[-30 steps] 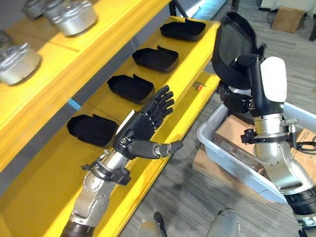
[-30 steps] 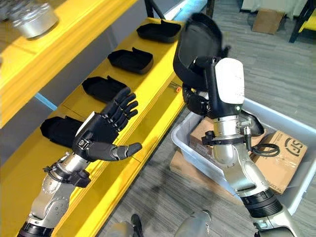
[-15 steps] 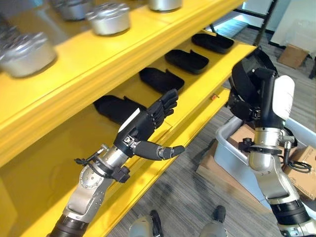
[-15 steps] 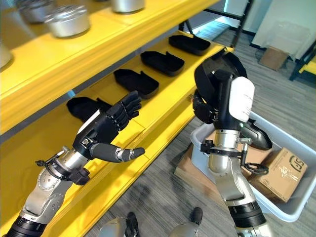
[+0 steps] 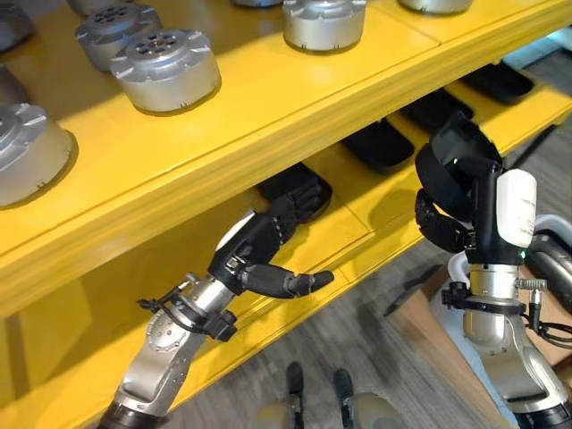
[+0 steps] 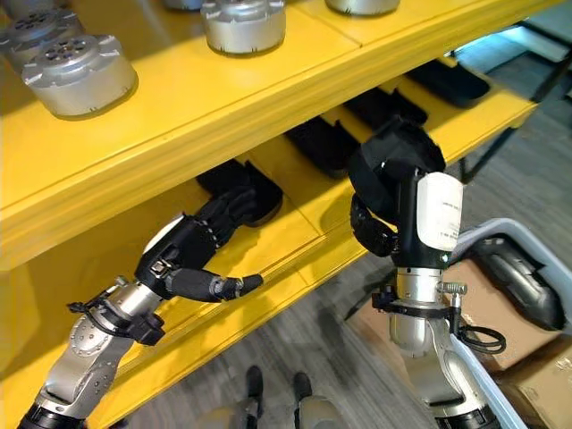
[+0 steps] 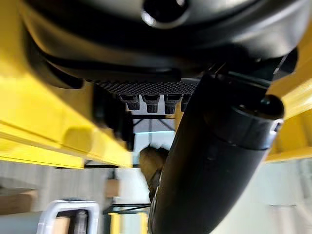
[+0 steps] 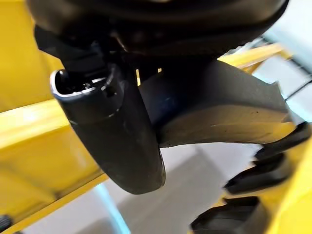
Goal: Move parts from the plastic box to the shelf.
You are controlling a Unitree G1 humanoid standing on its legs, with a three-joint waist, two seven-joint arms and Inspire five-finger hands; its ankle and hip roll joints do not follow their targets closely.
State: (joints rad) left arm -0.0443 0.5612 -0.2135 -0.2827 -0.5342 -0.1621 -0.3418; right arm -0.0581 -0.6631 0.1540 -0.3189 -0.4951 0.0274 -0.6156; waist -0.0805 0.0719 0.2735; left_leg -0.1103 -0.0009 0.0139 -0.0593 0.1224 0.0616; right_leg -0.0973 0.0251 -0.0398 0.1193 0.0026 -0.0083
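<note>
Holding a black moulded part (image 6: 393, 170) in curled fingers beside the yellow shelf (image 6: 295, 210), the right hand (image 6: 380, 228) should carry it level into a free gap, while the left hand (image 6: 192, 259) waits open.

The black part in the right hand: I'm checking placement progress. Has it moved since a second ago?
Yes. The black part in the right hand now overlaps the yellow shelf's lower edge, nearer the row of black parts; earlier it was over the plastic box.

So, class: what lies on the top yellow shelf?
Silver round metal parts rest on the top shelf. How many sit further back is cut off. Black parts lie on the shelf below.
</note>
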